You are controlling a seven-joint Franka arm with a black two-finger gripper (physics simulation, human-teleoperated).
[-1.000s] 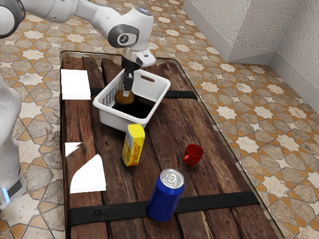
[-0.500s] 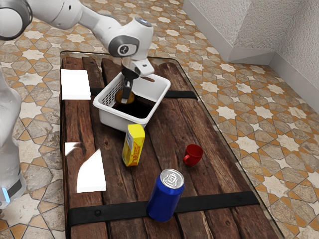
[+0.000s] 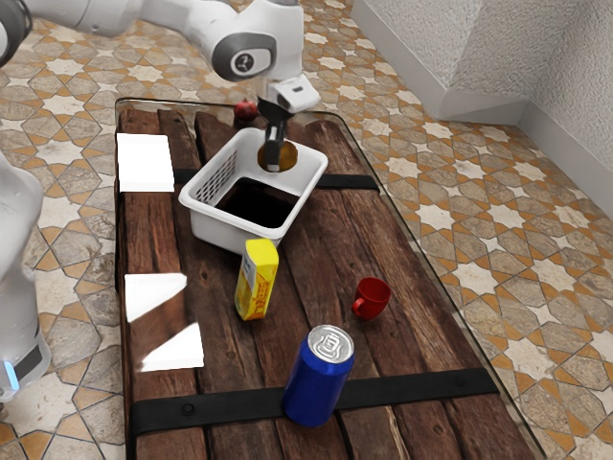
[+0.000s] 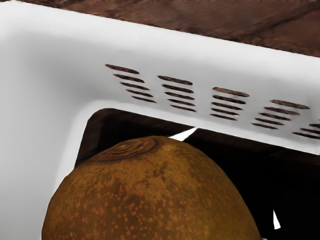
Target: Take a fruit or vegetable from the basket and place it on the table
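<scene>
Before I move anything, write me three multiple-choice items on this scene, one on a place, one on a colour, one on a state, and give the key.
1. Where is the red mug?
A. In the basket
B. On the table
C. On the floor

2. What colour is the can's side?
A. Green
B. Orange
C. Blue

3. What is the state of the brown fruit?
A. Held by the end effector
B. Loose on the table
C. Cut in half

Key:
1. B: the exterior view shows it on the dark planks, apart from the basket.
2. C: its side is blue below the silver top.
3. A: in the exterior view it hangs at the fingertips, above the basket's dark bottom.
</scene>
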